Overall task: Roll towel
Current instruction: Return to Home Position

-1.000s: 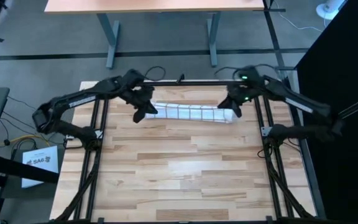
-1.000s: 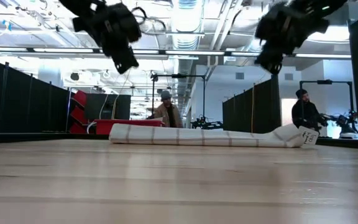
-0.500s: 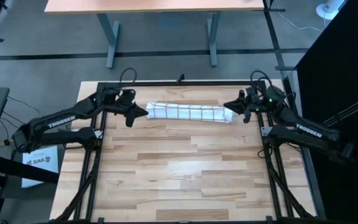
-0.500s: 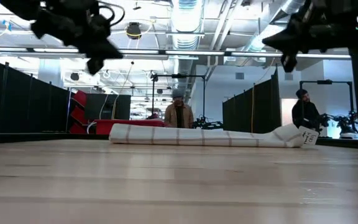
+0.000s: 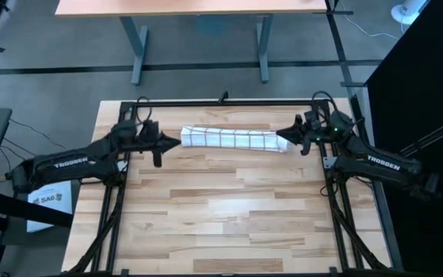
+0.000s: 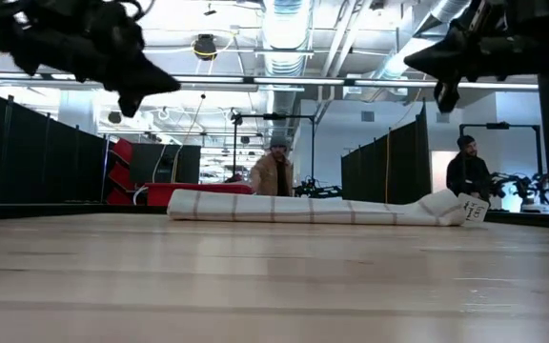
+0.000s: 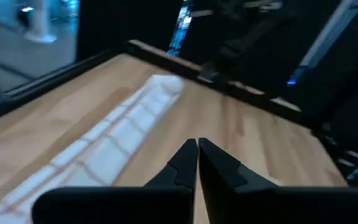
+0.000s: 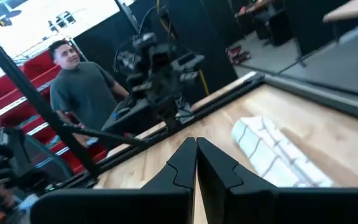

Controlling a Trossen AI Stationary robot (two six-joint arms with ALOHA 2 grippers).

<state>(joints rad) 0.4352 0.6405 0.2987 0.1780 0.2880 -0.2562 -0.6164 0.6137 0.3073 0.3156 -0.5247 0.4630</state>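
- Table (image 5: 229, 223): wide bare wood on the near side, so plenty of room for pulling the arms back. Black frame rails (image 5: 119, 208) along the left, right and far edges, close to both arms and likely to be struck by a careless swing.
- Towel (image 5: 237, 140): rolled into a long tube across the far part of the table, near the far edge, touched by nothing. Looks loose enough to slacken or unroll if brushed.
- Left gripper (image 5: 177, 141): fingers pressed together, holding nothing, raised off the wood just beside the towel's left end. Could nudge that end if dropped or swung inward.
- Right gripper (image 5: 279, 135): likewise closed and empty, hanging high over the towel's right end. Probably the greater risk, since a dip there would snag the bunched end.
- Tag (image 6: 473, 211): small, sticking out at the towel's right end, easy to catch.
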